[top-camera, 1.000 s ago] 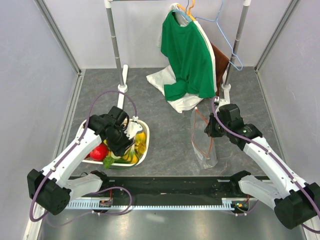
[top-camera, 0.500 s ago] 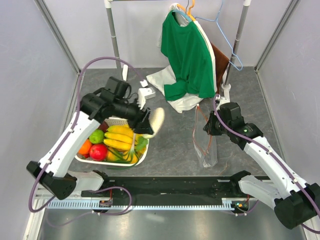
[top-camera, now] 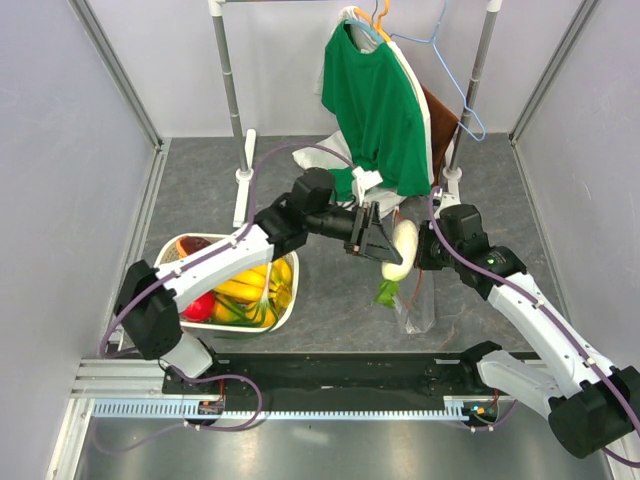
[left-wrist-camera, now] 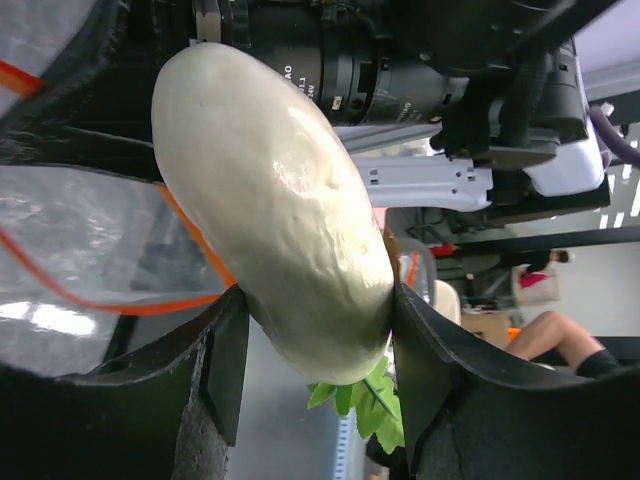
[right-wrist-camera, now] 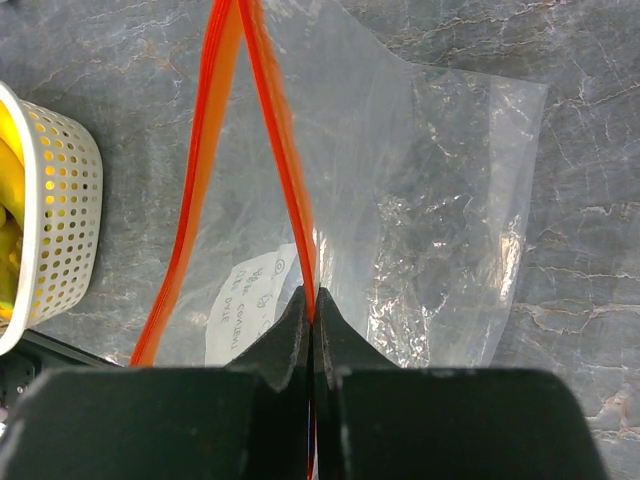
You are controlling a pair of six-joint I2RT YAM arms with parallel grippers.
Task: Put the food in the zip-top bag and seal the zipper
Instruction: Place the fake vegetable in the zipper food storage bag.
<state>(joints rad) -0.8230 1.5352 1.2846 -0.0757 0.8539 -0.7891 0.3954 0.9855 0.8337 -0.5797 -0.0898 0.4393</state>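
- Nearest, one white perforated plastic basket [top-camera: 288, 305] sits on the grey marbled tabletop [top-camera: 340, 290], left of centre. In it show one bunch of yellow toy bananas [top-camera: 245, 290], one red toy apple [top-camera: 200, 306] and one dark red-brown piece [top-camera: 192, 243]. A long green-and-white vegetable and yellow-orange pieces also show, and the left arm hides more, so that count is partial.
- To its right is the one clear floppy zip-top bag [right-wrist-camera: 430, 200], with one pale handwritten label [right-wrist-camera: 255, 300]. Its lower end rests on the tabletop and no food shows inside. It looks light, limp and slippery, and the film would likely crumple if pinched, so the stiffer mouth strip is the better hold.
- There is one orange-red zipper strip [right-wrist-camera: 270, 120], its two lips parted in a narrow V. The right end effector [right-wrist-camera: 312, 305] is clamped fully closed on the strip where the lips run together, holding the mouth up.
- Just beside it, the left end effector [left-wrist-camera: 315, 320] grips the one white toy radish [left-wrist-camera: 260, 180] across its lower part, just above the green leaves [left-wrist-camera: 360, 405]. The radish is at the bag's mouth, but I cannot tell whether it is between the lips.
- The radish looks smooth, glossy, rigid and probably light. Its taper could let it slide from the pads, so the thick middle seems safest.
- Farthest hang one green T-shirt [top-camera: 375, 110], one white cloth [top-camera: 320, 160] and one empty pale blue wire hanger [top-camera: 455, 75].
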